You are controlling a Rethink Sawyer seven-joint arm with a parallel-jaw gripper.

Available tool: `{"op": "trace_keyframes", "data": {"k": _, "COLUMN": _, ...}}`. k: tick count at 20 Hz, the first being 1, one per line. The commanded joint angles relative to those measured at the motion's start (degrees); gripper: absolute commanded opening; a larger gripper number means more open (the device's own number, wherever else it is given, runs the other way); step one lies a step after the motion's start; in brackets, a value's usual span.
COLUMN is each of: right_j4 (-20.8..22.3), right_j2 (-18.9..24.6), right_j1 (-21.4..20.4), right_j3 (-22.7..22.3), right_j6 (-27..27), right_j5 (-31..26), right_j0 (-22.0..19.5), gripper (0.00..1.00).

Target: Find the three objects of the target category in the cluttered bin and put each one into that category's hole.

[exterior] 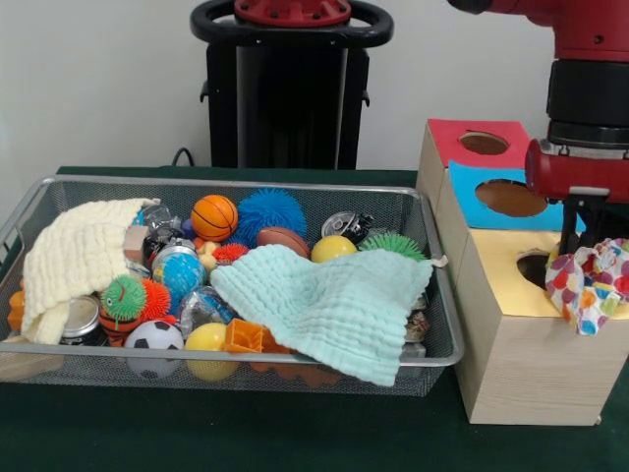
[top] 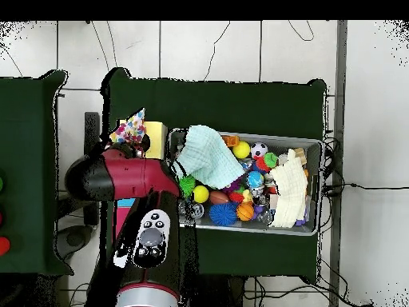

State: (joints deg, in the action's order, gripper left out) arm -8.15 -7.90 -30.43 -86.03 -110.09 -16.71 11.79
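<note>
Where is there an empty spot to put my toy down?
On the green table, in front of the wire bin and the yellow box. The bin itself is crowded with balls and cloths.

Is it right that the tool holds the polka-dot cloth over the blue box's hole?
No. The front view shows the tool holding the polka-dot cloth over the yellow box, by its hole; the blue box lies behind.
</note>
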Motion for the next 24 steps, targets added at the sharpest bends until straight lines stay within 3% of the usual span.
{"op": "trace_keyframes", "data": {"k": 1, "right_j4": -0.66, "right_j2": 3.16, "right_j1": 9.13, "right_j3": -4.92, "right_j6": -11.93, "right_j5": 5.9, "right_j0": -0.67, "gripper": 0.0}}
{"op": "trace_keyframes", "data": {"k": 8, "right_j4": 1.81, "right_j2": 1.37, "right_j1": 7.05, "right_j3": -7.62, "right_j6": -9.85, "right_j5": 5.98, "right_j0": -1.05, "gripper": 0.0}}
{"op": "trace_keyframes", "data": {"k": 24, "right_j4": 4.1, "right_j2": 3.05, "right_j1": 4.04, "right_j3": -11.2, "right_j6": -5.42, "right_j5": 4.8, "right_j0": -4.2, "gripper": 0.0}}
